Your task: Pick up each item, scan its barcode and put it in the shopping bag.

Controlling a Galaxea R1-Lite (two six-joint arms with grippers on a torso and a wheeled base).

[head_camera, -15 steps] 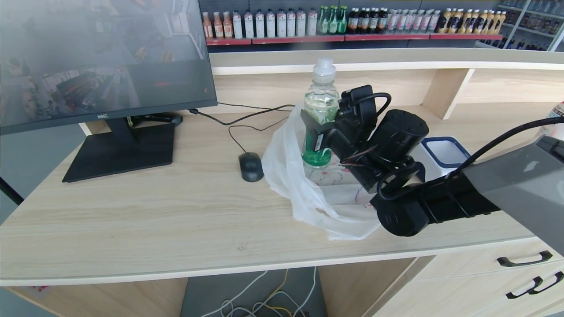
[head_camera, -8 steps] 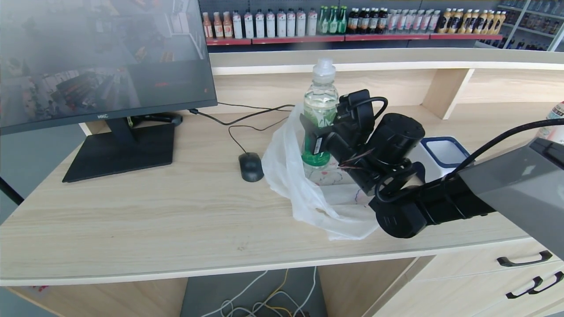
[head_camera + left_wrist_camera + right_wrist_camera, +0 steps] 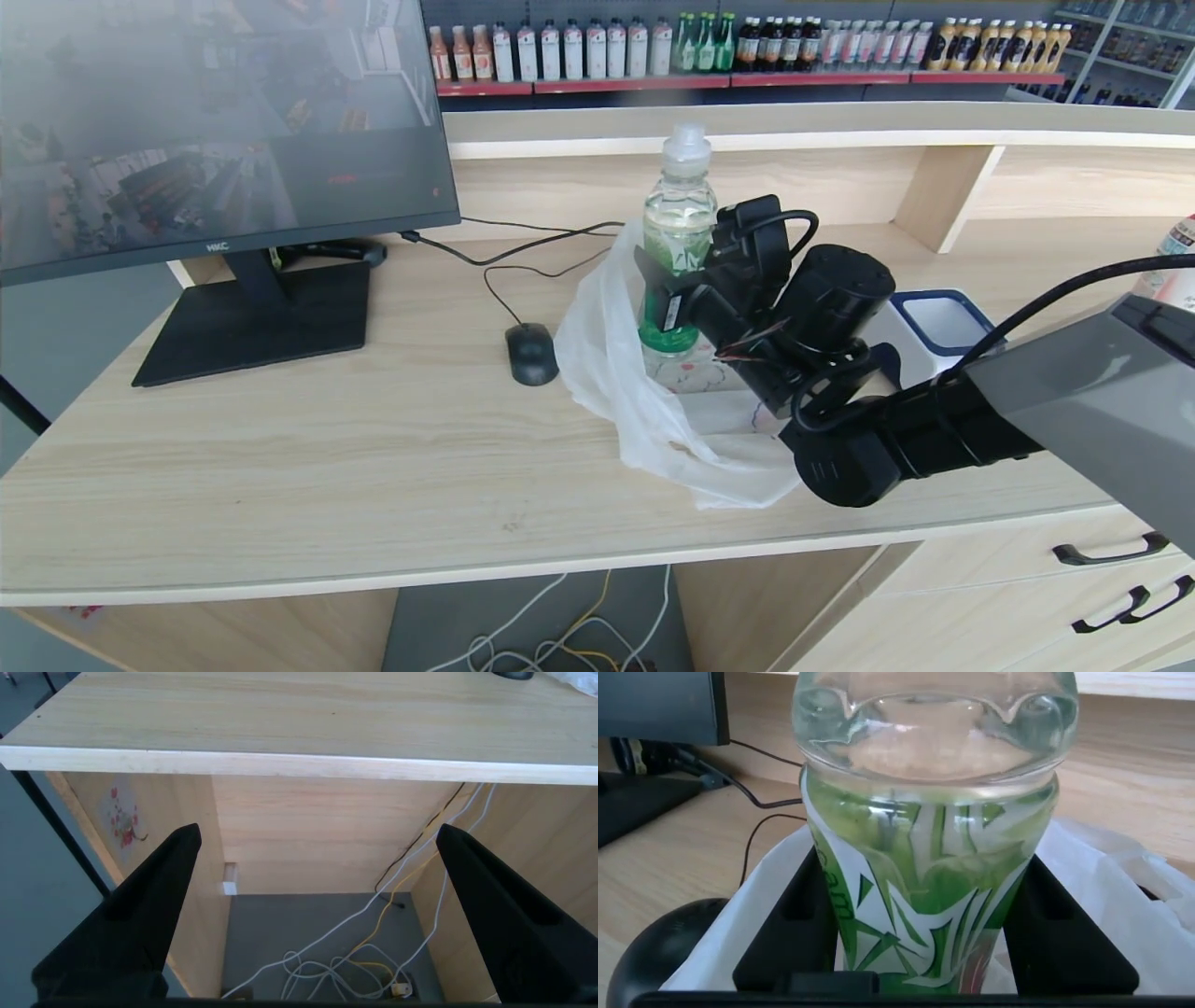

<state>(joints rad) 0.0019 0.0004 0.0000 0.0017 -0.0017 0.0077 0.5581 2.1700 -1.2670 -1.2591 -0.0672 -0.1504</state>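
Bottle (image 3: 680, 219) is upright, clear with a green label and white cap, its lower end inside the open mouth of the shopping bag (image 3: 644, 411); can't tell if the base rests on anything. Right gripper (image 3: 674, 297) is clamped on the bottle at label height, one finger on each side, as the right wrist view (image 3: 929, 952) shows with the label (image 3: 924, 905) between the two black fingers (image 3: 799, 924). The bag is white thin plastic, slumped on the counter (image 3: 280, 448), one wall standing up just beside the bottle on the monitor side. Mouse (image 3: 531, 353) sits near the bag, monitor (image 3: 215, 121) well apart at the far left. White tub with a blue rim (image 3: 943, 322) is behind the right arm. Left gripper (image 3: 318, 915) is below the counter edge, fingers wide apart, nothing between them, with loose cables (image 3: 346, 961) on the floor under it.
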